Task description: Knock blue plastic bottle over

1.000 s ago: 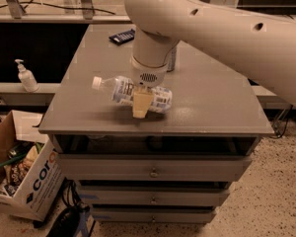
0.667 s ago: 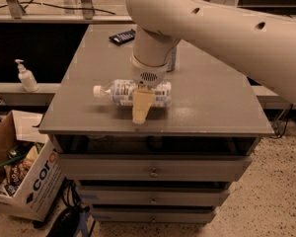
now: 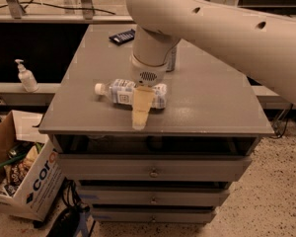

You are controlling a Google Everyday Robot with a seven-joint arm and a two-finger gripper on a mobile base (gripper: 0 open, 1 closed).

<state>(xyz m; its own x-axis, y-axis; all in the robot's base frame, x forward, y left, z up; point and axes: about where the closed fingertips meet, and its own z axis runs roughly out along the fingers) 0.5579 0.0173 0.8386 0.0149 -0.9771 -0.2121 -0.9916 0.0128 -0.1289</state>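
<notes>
On our drawer cabinet (image 3: 212, 102) the blue plastic bottle (image 3: 119, 93) lay on its side near the front edge, cap leftward. A cardboard box (image 3: 24, 181) sat on the floor at left, with a pump dispenser (image 3: 25, 77) above it. A can (image 3: 171, 58) stood half hidden behind our arm (image 3: 227, 28), which reached in from the upper right, wrist down. Our gripper (image 3: 139, 117) hung before the bottle; spread or closed, we could not tell.

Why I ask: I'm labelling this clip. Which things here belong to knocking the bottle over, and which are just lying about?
Job:
- blue plastic bottle, lying on its side on the cabinet top
- pincer, just in front of the bottle

Lying about:
- silver can, behind the arm
- dark flat device, at the back
- pump dispenser, on the left ledge
- cardboard box, on the floor
</notes>
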